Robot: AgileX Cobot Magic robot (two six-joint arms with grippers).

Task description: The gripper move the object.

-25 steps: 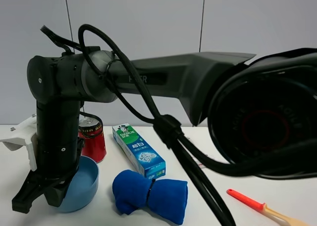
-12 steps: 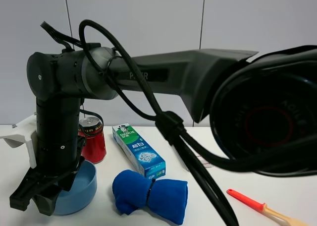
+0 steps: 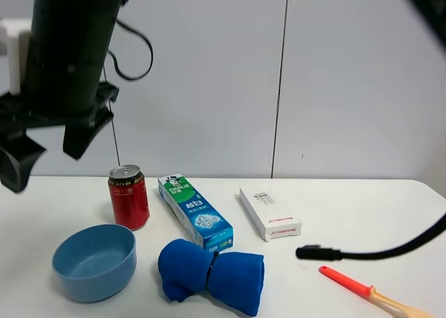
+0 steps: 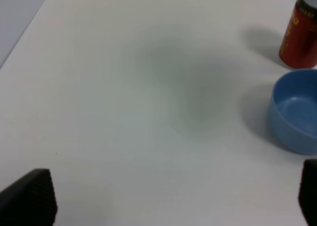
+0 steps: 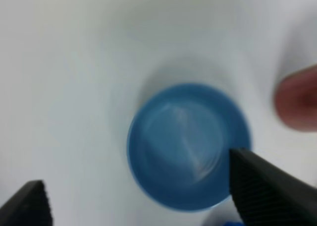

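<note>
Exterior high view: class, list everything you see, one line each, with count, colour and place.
bowl: 1, light blue, front left
can: 1, red, behind the bowl
toothpaste box: 1, green and blue, right of the can
cloth: 1, dark blue, rolled, front centre
small box: 1, white, right of the toothpaste box
tool: 1, red handle, front right
cable: 1, black, right side
table: 1, white, under everything
right hand: 1, black, open, high above the bowl

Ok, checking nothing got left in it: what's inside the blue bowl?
Nothing that shows: the right wrist view looks straight down into the bowl, and its bottom looks bare, though blurred. One gripper finger covers a small bit of the rim.
</note>
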